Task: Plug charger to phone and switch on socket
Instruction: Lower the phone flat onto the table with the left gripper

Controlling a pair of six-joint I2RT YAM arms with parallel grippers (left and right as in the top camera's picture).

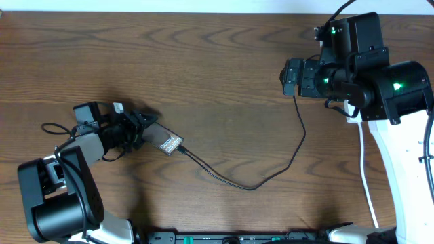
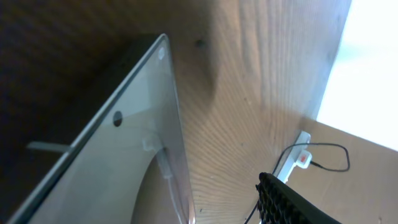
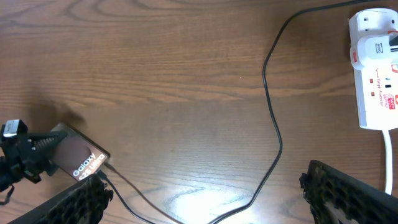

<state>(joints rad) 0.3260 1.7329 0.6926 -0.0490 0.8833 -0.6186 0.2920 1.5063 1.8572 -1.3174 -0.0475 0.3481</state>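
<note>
Bronze-faced, the phone (image 1: 169, 144) lies left of centre with the charger (image 1: 271, 177) apparently seated in its end, so switching on the socket (image 3: 373, 74) looks next. The left gripper (image 1: 144, 127) straddles the phone, grip unclear; the right gripper (image 3: 205, 180), splayed and empty near the socket, must press its red switch (image 3: 355, 58).

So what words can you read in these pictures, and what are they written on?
"Galaxy": white letters on the phone, clear in the right wrist view.
"S25 Ultra": the line just under it on the same phone, only just readable.
Small red print and marks on the white power strip: too small to read.
Left wrist view: no text that can be read.
</note>
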